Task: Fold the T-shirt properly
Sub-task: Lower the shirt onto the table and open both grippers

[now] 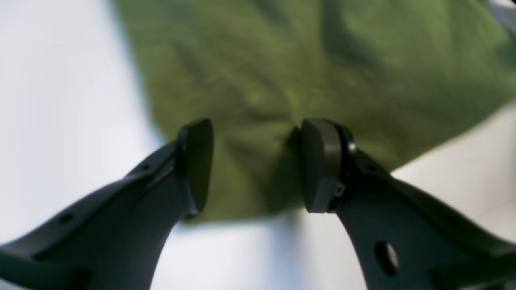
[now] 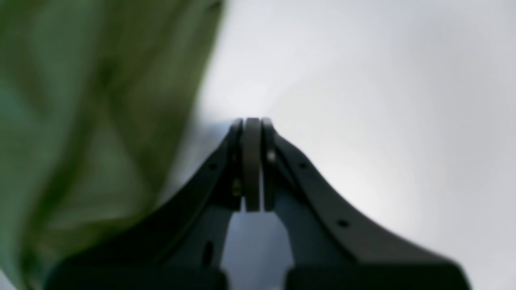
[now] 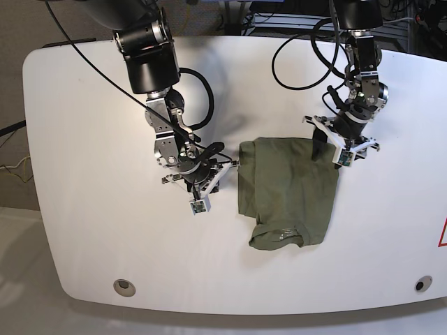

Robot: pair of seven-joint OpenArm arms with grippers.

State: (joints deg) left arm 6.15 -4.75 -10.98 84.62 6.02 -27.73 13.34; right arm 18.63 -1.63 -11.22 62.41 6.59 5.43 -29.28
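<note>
On the white tabletop [image 3: 84, 105], mid-fold: T-shirt [image 3: 286, 192] lies between my two arms.

The shirt is partly folded, its long axis running from the far edge toward the near edge. My left fingers [image 1: 258, 165] are spread over its far corner, cloth beneath the gap, nothing pinched. My right fingers [image 2: 252, 161] are pressed together, empty, just beside the opposite side edge. Judgement: the left arm is better placed; next grasp falls at that corner.
</note>
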